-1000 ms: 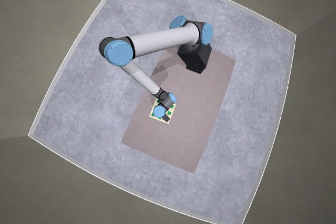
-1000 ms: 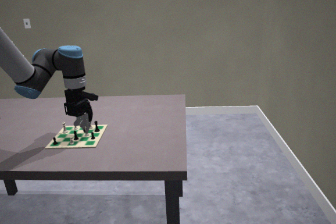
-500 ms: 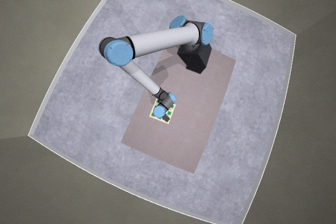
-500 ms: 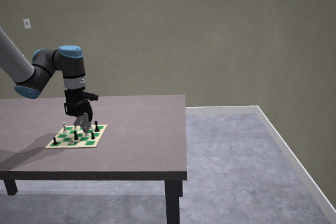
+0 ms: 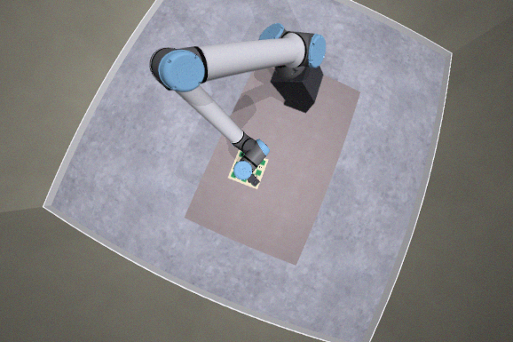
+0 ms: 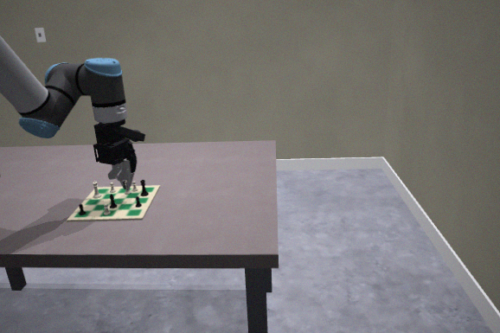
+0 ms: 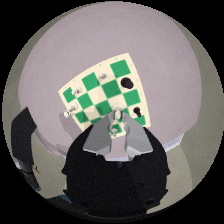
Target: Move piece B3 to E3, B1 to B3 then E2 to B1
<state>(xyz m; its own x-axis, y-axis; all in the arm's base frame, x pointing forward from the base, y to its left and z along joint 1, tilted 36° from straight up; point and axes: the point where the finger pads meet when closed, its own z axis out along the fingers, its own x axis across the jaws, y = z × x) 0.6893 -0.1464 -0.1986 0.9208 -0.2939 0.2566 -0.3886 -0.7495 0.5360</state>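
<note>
A small green and cream chessboard (image 6: 115, 202) lies on the brown table, also in the wrist view (image 7: 106, 92) and mostly under the arm in the overhead view (image 5: 249, 170). My gripper (image 6: 125, 183) stands over the board's far edge, shut on a small white piece (image 7: 117, 118) held between the fingertips just above the board. In the side view this piece is mostly hidden by the fingers. Black pieces (image 6: 144, 188) (image 6: 112, 201) (image 6: 137, 201) (image 6: 81, 208) and white pieces (image 6: 95, 188) (image 6: 134, 186) (image 6: 106, 209) stand upright on other squares. The square labels are too small to read.
The table (image 6: 173, 200) extends far to the right of the board. The arm's black base (image 5: 298, 87) stands at the table's far end. The arm's elbow (image 5: 177, 67) hangs out over the grey floor.
</note>
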